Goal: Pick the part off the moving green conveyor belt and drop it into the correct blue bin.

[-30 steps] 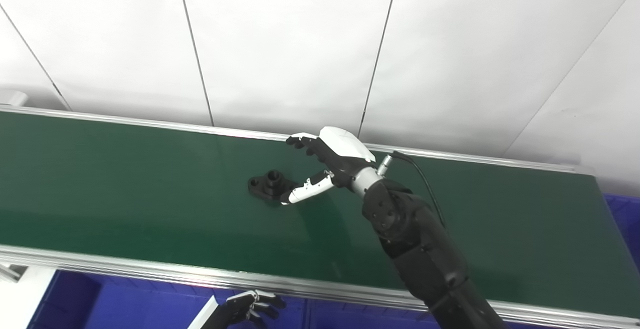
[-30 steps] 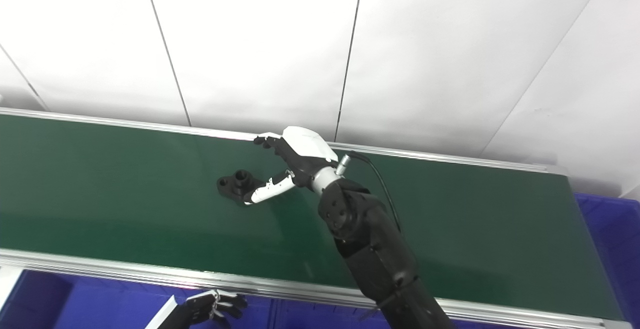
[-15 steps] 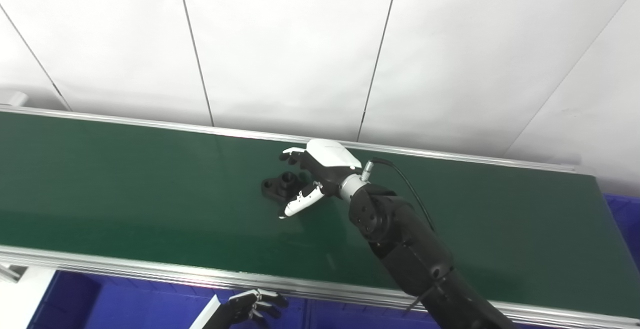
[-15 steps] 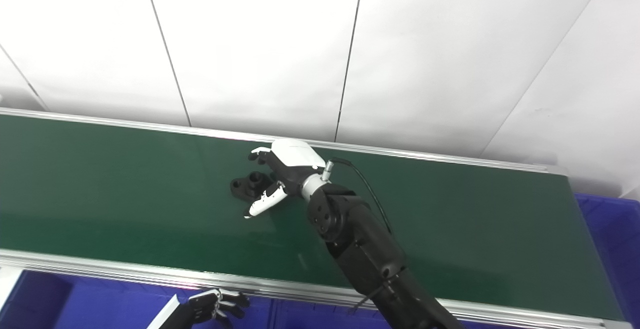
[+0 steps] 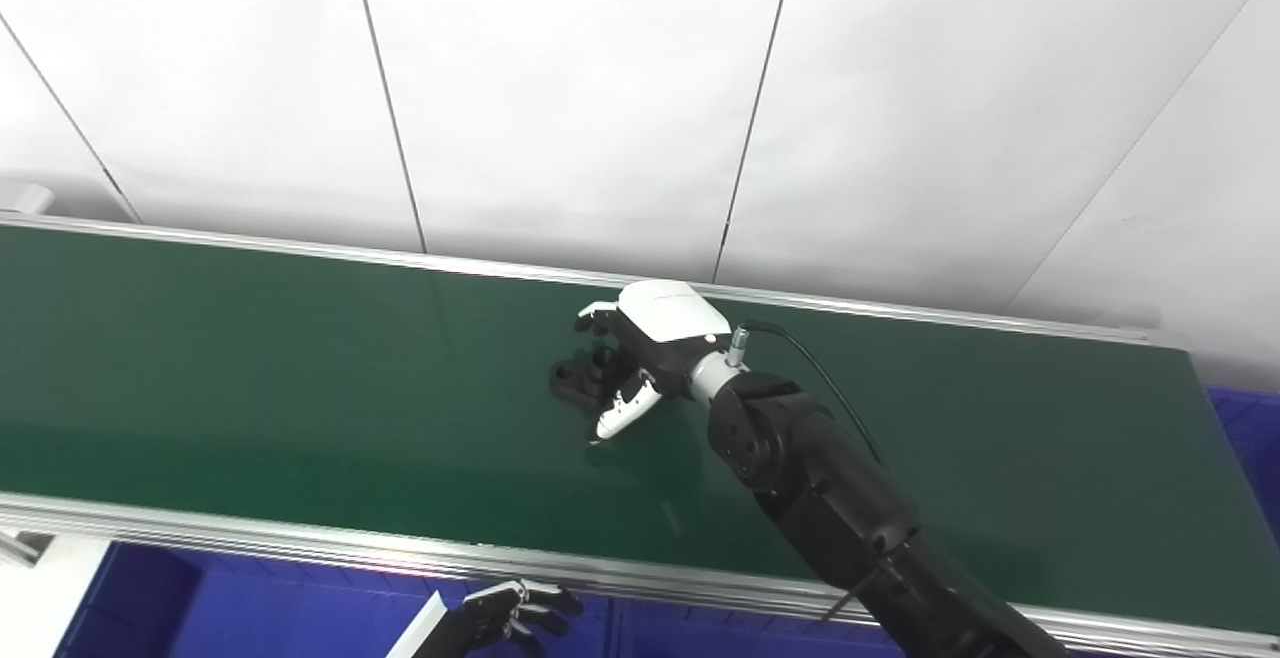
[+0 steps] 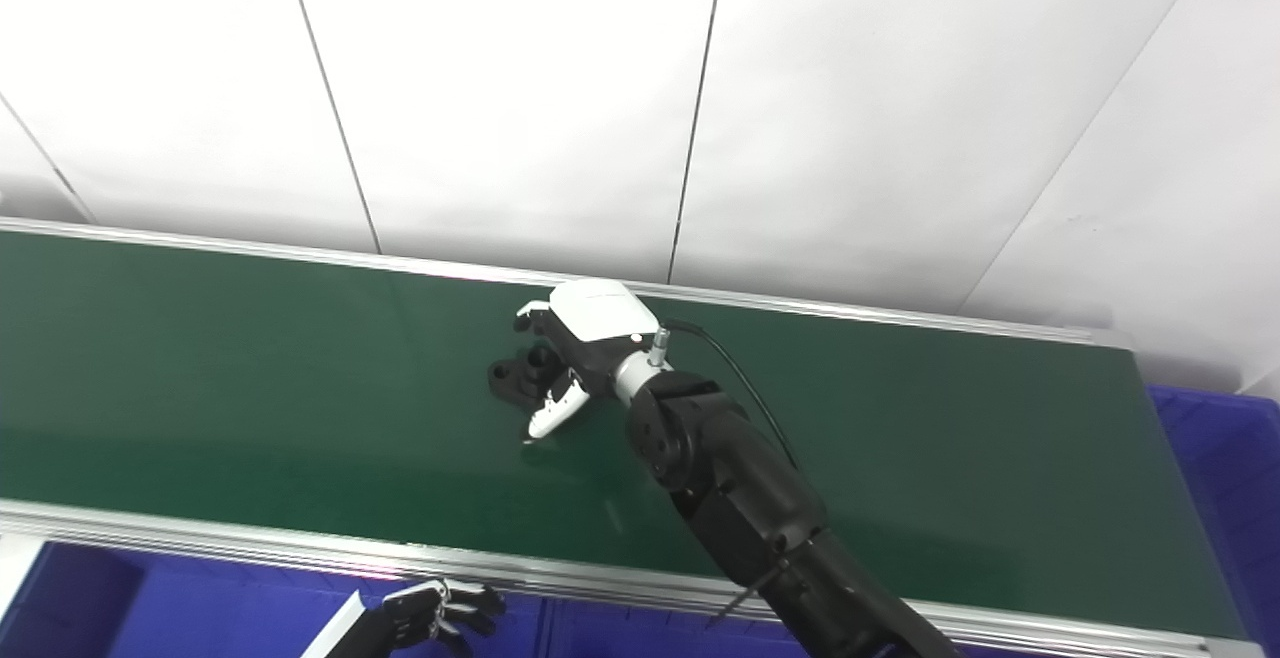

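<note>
White wall panels (image 5: 560,88) behind belt (image 5: 250,368); right hand (image 5: 640,338) over part (image 5: 580,378).

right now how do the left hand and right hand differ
The right hand reaches out over the green belt, fingers curled around the black part; the left hand hangs low in front of the belt, over a blue bin, holding nothing. Both have dark fingers.

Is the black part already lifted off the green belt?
No, the black part lies flat on the green belt, with the right robot hand around its near end.
</note>
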Available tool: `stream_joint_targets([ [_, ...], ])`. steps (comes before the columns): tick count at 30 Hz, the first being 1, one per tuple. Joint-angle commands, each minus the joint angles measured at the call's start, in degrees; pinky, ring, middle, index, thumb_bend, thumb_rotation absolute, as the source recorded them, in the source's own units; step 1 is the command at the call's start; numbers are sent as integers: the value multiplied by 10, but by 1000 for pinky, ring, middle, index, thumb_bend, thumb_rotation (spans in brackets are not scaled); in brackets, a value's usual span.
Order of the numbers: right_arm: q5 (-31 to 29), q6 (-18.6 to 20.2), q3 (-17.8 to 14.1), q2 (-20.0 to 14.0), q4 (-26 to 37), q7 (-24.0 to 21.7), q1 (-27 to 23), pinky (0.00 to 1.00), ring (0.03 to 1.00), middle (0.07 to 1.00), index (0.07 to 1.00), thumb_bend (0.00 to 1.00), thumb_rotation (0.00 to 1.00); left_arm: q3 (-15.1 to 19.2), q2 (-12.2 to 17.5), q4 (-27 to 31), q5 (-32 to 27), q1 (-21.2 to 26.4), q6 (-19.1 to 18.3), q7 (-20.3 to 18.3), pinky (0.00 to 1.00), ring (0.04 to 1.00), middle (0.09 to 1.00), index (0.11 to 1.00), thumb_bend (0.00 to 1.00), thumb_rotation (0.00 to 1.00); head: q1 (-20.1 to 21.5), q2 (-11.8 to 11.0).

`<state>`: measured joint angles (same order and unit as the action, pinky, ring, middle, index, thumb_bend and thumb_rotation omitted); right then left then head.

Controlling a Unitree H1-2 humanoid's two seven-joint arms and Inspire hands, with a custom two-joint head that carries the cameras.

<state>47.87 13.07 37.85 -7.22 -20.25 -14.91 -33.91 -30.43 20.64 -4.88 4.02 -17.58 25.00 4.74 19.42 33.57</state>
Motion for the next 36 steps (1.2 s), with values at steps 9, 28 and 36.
stream_joint_targets([
  [9,18,-40,34,-42,53,-32,25,278,361,483,511,534,2,-3,-4,21,8,-3,19,13,542,681,762,685,791,259,-3,11],
  [28,56,-85,51,-88,105,-34,57,249,367,485,543,511,0,-22,3,26,23,5,19,39,535,670,771,703,777,260,-5,20],
  [36,30,-78,21,-76,162,-40,81,259,356,471,549,510,0,-25,9,31,20,3,19,40,567,694,774,704,763,237,-8,18],
])
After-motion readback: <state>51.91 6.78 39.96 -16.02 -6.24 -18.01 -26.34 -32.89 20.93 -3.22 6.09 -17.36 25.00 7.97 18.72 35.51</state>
